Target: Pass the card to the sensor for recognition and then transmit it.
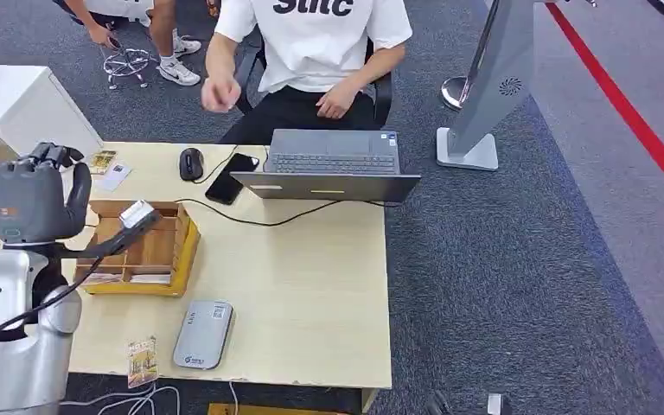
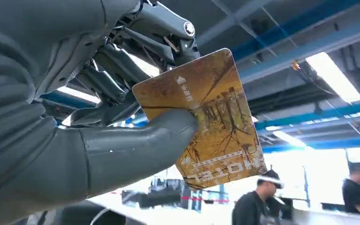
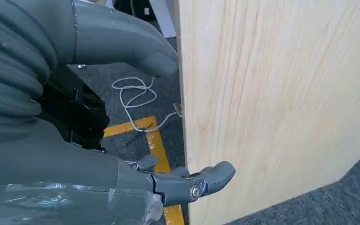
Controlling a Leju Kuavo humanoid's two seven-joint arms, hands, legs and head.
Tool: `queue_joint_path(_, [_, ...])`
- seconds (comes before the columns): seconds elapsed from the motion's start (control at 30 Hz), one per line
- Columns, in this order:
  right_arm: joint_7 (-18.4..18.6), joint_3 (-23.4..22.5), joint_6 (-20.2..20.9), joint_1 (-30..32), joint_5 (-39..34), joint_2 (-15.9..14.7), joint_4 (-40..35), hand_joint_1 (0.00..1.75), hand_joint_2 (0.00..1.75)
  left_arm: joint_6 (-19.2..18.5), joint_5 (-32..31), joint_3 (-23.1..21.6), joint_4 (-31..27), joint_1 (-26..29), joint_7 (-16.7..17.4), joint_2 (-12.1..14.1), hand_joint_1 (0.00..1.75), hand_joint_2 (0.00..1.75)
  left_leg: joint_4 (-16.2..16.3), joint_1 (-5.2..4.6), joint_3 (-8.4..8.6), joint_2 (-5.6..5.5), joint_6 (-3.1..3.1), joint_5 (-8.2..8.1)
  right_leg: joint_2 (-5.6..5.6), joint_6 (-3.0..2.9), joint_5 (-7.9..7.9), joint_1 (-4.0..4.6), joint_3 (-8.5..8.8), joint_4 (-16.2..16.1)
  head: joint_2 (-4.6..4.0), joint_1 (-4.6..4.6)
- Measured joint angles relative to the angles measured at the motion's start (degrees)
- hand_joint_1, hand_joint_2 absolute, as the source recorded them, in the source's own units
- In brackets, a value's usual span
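Above the near left part of the wooden table [image 1: 311,285], the left hand [image 1: 30,201] is raised with its back toward the head camera, and in the left wrist view it pinches the card [image 2: 211,117] between the thick thumb, which lies across the card's face, and the darker fingers [image 2: 122,70] behind it. The card is orange-brown with a tree picture and the word HOTEL printed on it, and it stands clear of the table, seen against ceiling lights. Just to the right of the hand sits a wooden compartment tray [image 1: 151,251], and below the hand, close to the table's near edge, lies the grey card sensor [image 1: 203,335] with a small card [image 1: 142,360] beside it. Farther off are a laptop [image 1: 333,164], a black phone [image 1: 232,177] and a mouse [image 1: 191,162], with a seated person [image 1: 311,52] behind them. The right hand [image 3: 75,117] hangs beside a pale wooden panel [image 3: 272,103], holding nothing, its fingers loosely apart
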Motion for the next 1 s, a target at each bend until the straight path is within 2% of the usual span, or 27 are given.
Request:
queue_joint_path(0.07, [0.2,0.6,-0.6,-0.4,0.7,0.1,0.0,0.0,1.75,-0.2,-1.6,0.6,3.3,-3.3,1.7,0.2,1.75,1.75,0.0,0.0,0.0,0.01,-0.04,0.03,0.04,-0.03,0.03,0.0,-0.01,0.0,-0.02,0.02])
queue_joint_path(0.2, [0.4,1.5,-1.0,-0.7,0.9,0.2,0.0,0.0,1.75,0.4,-2.2,1.3,7.6,-6.5,2.2,0.9,1.75,1.75,0.0,0.0,0.0,0.03,-0.06,0.04,0.05,-0.06,0.04,0.0,-0.02,0.0,0.0,-0.02])
queue_joint_path(0.53, [0.7,1.9,0.7,-1.0,-0.9,0.4,0.0,0.0,1.75,1.6,-3.7,1.7,13.1,-7.5,2.3,1.0,1.75,1.75,0.0,-0.01,-0.01,0.03,-0.06,0.04,0.06,-0.06,0.04,-0.01,-0.04,0.0,0.0,-0.02])
queue_joint_path(0.63, [0.7,2.0,-0.1,-0.9,-0.3,0.4,0.0,0.0,1.75,1.6,-3.8,1.7,14.1,-7.5,2.3,0.9,1.75,1.75,0.0,-0.01,-0.01,0.11,-0.06,0.04,0.16,-0.05,0.05,-0.01,-0.05,0.0,-0.02,0.0])
queue_joint_path(0.67, [0.7,2.0,0.3,-0.9,-0.7,0.4,0.0,0.0,1.75,1.6,-3.8,1.7,14.4,-7.5,2.3,0.9,0.17,1.75,0.0,-0.01,-0.01,0.12,-0.06,0.04,0.17,-0.05,0.05,-0.01,-0.07,0.0,-0.02,-0.02])
queue_joint_path(0.7, [0.6,2.0,0.7,-0.9,-1.0,0.4,0.0,0.0,1.75,1.5,-3.8,1.8,14.5,-7.5,2.3,0.9,0.0,1.75,0.0,-0.01,-0.01,0.13,-0.06,0.04,0.19,-0.05,0.06,-0.01,-0.08,0.0,-0.02,0.0])
queue_joint_path(0.83, [0.7,2.1,-0.3,-1.0,-0.4,0.5,0.0,0.0,1.75,2.7,-3.1,2.0,14.8,-7.4,2.0,0.9,0.0,1.75,0.0,-0.01,-0.04,0.1,-0.06,0.03,0.13,-0.05,0.04,-0.01,-0.08,0.0,0.0,-0.02])
queue_joint_path(1.0, [0.5,2.1,-0.3,-0.9,-0.6,0.6,0.0,0.0,1.75,8.2,0.4,3.3,13.1,-5.1,-0.5,0.7,0.0,1.75,0.0,0.0,-0.07,0.1,-0.07,0.01,0.12,-0.06,0.03,-0.01,-0.11,0.0,0.0,0.0])
